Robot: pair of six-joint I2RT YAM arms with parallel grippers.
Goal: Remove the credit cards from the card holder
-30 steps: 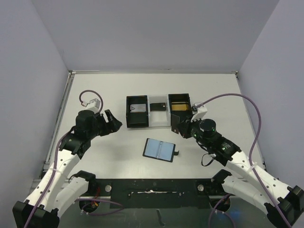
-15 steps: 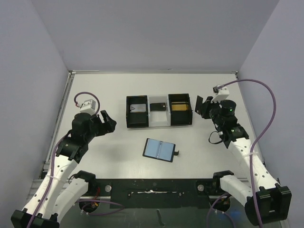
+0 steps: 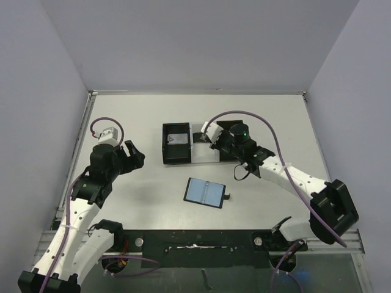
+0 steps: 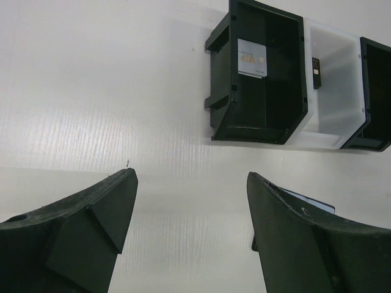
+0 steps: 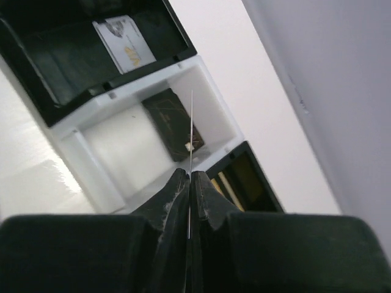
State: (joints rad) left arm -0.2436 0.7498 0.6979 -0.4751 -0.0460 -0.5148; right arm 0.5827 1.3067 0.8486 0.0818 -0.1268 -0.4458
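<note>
- Evidently the right jaws were pinched tight on a thin card point(image 5: 191, 122), held edge-on above the white tray point(image 5: 116, 146); so slight a hold might let it slip.
- Left jaws gaped wide, empty.
- Card holder point(image 3: 206, 193) lay spread on the surface, lower centre.

White table point(image 3: 275, 113), open card holder point(image 3: 205, 193), box row point(image 3: 177, 159)

Black box point(image 4: 256, 131) touching white tray point(image 4: 330, 113); small black rectangle point(image 5: 174, 122) inside tray.
</note>
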